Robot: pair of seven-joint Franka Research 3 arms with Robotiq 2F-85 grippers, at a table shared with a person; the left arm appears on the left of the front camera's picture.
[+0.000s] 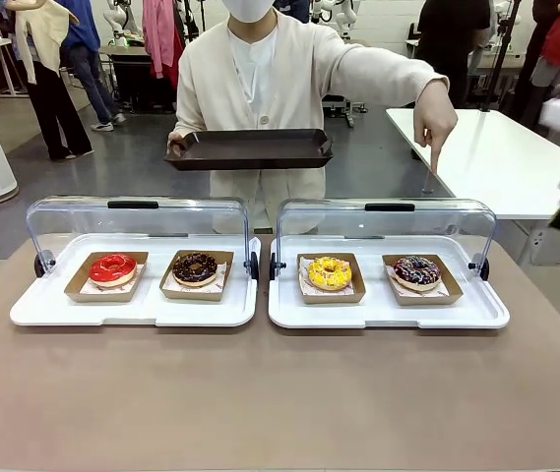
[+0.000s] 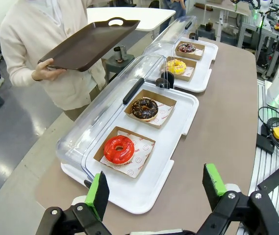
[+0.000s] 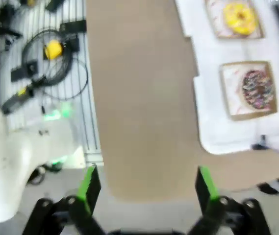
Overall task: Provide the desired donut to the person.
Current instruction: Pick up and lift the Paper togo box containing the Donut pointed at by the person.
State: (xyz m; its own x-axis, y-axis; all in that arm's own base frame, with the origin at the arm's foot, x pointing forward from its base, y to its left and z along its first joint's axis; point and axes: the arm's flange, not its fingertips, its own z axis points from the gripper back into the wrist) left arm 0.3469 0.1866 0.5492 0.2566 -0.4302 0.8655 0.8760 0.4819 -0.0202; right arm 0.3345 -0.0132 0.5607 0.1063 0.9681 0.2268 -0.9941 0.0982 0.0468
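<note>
Four donuts lie in brown paper trays: a red one [image 1: 112, 267], a chocolate one [image 1: 195, 267], a yellow one [image 1: 330, 272] and a dark sprinkled one [image 1: 416, 271]. The person [image 1: 255, 79] stands at the far side, holding a dark serving tray [image 1: 250, 148] in one hand. Their other hand [image 1: 434, 123] points a finger down toward the sprinkled donut. My left gripper [image 2: 155, 188] is open above the table's near edge, short of the red donut [image 2: 118, 149]. My right gripper [image 3: 147, 185] is open and empty over the table's end, away from the sprinkled donut [image 3: 257, 90]; this view is blurred.
Two white display trays [image 1: 132, 313] [image 1: 388, 313] hold the donuts, their clear lids [image 1: 137, 221] tipped open toward the person. Brown table surface [image 1: 280, 393] lies bare in front of them. Cables and a robot base [image 3: 12, 152] sit beside the table. A white table [image 1: 496, 157] stands behind.
</note>
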